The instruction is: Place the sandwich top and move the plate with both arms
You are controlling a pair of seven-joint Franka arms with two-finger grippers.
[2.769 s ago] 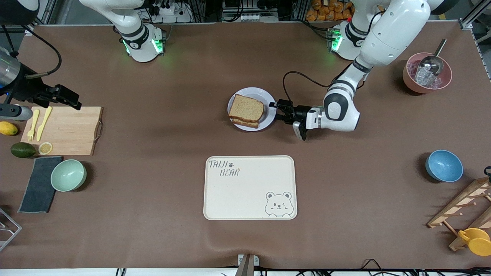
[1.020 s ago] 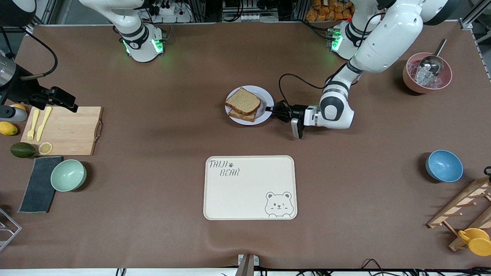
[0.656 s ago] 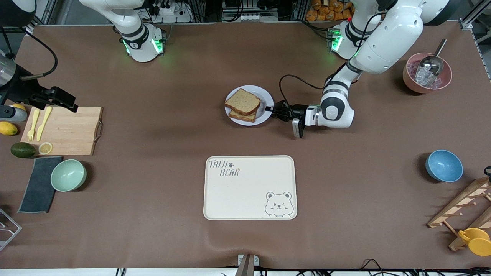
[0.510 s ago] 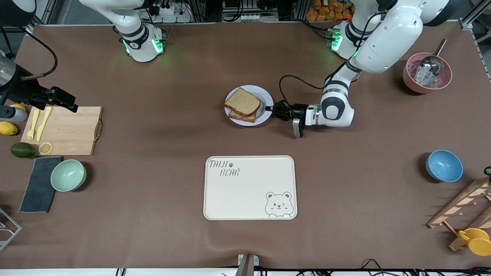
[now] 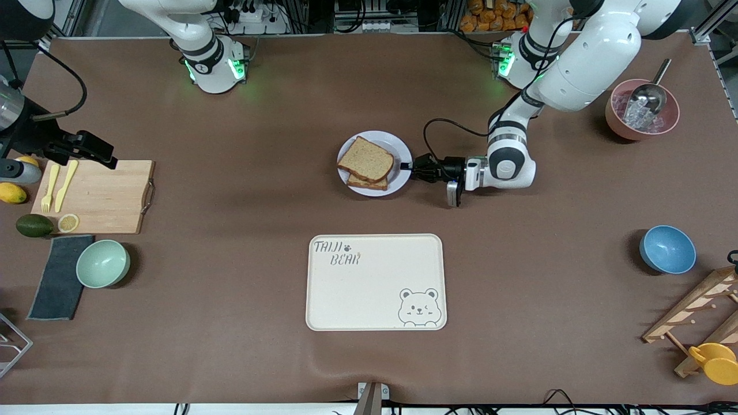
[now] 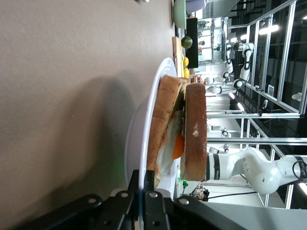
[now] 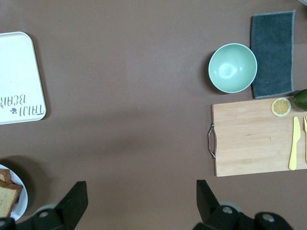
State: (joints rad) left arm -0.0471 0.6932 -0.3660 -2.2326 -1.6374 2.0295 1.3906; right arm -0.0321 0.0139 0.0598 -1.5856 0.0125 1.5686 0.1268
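The plate (image 5: pixel 400 151) is at the table's middle and carries a sandwich. The sandwich top (image 5: pixel 366 161), a brown bread slice, lies on a lower slice. The left wrist view shows the plate (image 6: pixel 144 120) edge-on, with a fried egg (image 6: pixel 175 146) between the sandwich top (image 6: pixel 195 129) and the lower slice. My left gripper (image 5: pixel 410 167) is shut on the plate's rim at the left arm's side, which the left wrist view (image 6: pixel 146 178) shows closely. My right gripper (image 5: pixel 98 150) waits open and empty, high over the wooden cutting board's end (image 7: pixel 140 187).
A cream bear-print tray (image 5: pixel 376 281) lies nearer the front camera than the plate. The cutting board (image 5: pixel 98 196), a mint bowl (image 5: pixel 102 263) and a grey cloth (image 5: pixel 57 276) are at the right arm's end. A blue bowl (image 5: pixel 667 249) and a pink bowl (image 5: pixel 642 109) are at the left arm's end.
My left gripper went from open beside the plate to shut on its rim. The plate shifted slightly away from the front camera, then back toward it. The right arm barely moved.
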